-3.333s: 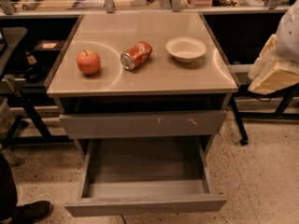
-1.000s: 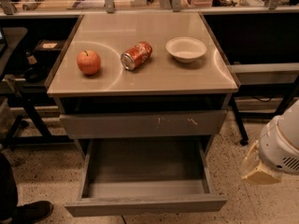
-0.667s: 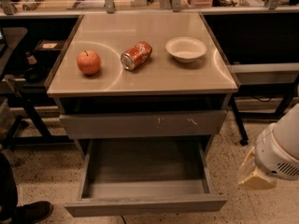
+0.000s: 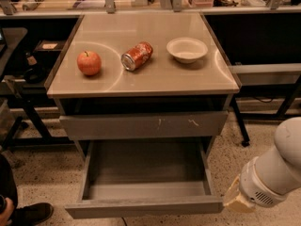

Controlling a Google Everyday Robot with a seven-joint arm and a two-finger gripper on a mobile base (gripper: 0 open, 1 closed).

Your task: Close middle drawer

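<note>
The middle drawer (image 4: 146,173) is pulled far out of the grey cabinet, its grey box interior empty and its plain front (image 4: 143,206) near the bottom edge of the camera view. Above it is the drawer front with white scratch marks (image 4: 143,125). My gripper (image 4: 235,200) is a tan piece at the end of the white arm (image 4: 277,171), low at the right, just beside the right end of the open drawer's front. It touches nothing that I can see. The lowest drawer is hidden under the open one.
On the cabinet top (image 4: 188,81) lie a red apple (image 4: 89,62), a tipped red can (image 4: 137,55) and a white bowl (image 4: 186,49). Black tables stand at left (image 4: 19,84) and right (image 4: 263,69). A person's shoe (image 4: 28,213) is at the lower left.
The arm has come down from the upper right to the lower right, and the gripper has moved closer to the right end of the open drawer's front. The drawer has not moved.
</note>
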